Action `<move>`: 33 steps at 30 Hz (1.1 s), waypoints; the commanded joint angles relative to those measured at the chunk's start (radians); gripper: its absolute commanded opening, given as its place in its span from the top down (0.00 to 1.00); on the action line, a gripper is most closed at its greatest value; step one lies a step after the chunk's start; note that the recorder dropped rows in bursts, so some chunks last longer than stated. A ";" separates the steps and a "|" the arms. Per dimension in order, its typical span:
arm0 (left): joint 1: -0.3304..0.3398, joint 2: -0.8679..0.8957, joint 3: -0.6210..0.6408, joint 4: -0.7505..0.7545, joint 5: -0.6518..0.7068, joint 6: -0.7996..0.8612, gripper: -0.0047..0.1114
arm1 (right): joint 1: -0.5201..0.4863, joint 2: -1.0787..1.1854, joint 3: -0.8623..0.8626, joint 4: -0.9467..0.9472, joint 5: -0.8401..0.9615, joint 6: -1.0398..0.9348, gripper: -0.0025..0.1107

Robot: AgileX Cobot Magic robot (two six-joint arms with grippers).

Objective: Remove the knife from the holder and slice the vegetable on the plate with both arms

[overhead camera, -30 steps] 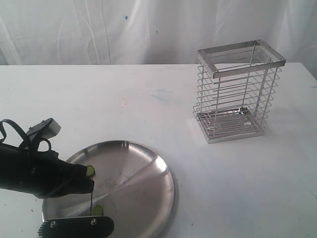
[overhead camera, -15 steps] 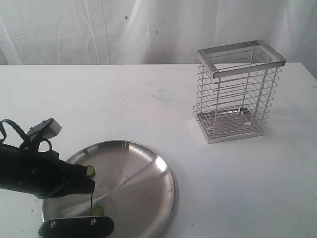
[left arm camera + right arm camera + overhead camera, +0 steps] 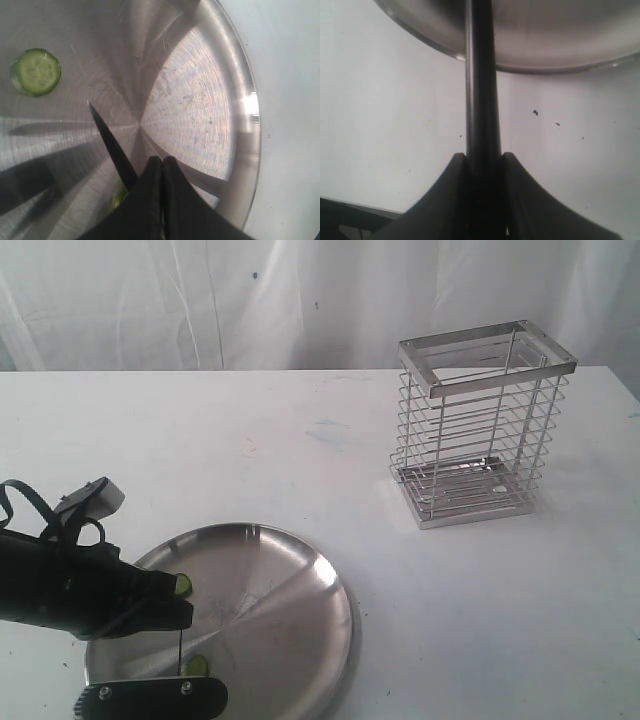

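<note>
The right end effector (image 3: 482, 161) clamps the knife (image 3: 481, 75) by its handle, long axis running in across the plate (image 3: 215, 90) rim. The left end effector (image 3: 162, 161), fingers pressed together, stands beside the blade. The vegetable (image 3: 118, 196) lies on the plate just beside the blade, nearest the left end effector.

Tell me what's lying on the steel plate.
A round green slice lies flat on the plate, and the knife blade reaches over the plate's middle. A second green piece is mostly covered by the left tool, so its shape cannot be told.
</note>
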 commanded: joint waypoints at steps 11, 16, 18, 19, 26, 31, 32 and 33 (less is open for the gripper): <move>-0.005 -0.002 0.007 -0.025 0.031 0.014 0.96 | 0.001 -0.002 0.009 -0.016 0.003 0.005 0.98; -0.005 -0.002 0.007 -0.025 0.036 0.023 0.96 | 0.001 -0.002 0.009 -0.017 0.009 0.005 0.98; -0.005 -0.002 0.007 -0.025 0.036 0.023 0.96 | 0.001 -0.002 0.009 -0.017 0.016 0.005 0.98; -0.005 -0.002 0.007 -0.025 0.036 0.023 0.96 | 0.001 -0.002 0.009 -0.017 0.021 0.005 0.98; -0.005 -0.002 0.007 -0.027 0.036 0.030 0.96 | 0.001 -0.002 0.009 -0.019 0.020 0.005 0.98; -0.005 -0.002 0.007 -0.037 0.042 0.039 0.96 | 0.001 -0.002 0.009 -0.019 0.018 0.005 0.98; -0.005 0.000 0.007 -0.037 0.042 0.039 0.96 | 0.001 -0.002 0.009 -0.021 0.015 0.005 0.98; -0.005 0.003 0.007 -0.037 0.043 0.039 0.96 | 0.001 -0.002 0.011 -0.023 0.012 0.005 0.98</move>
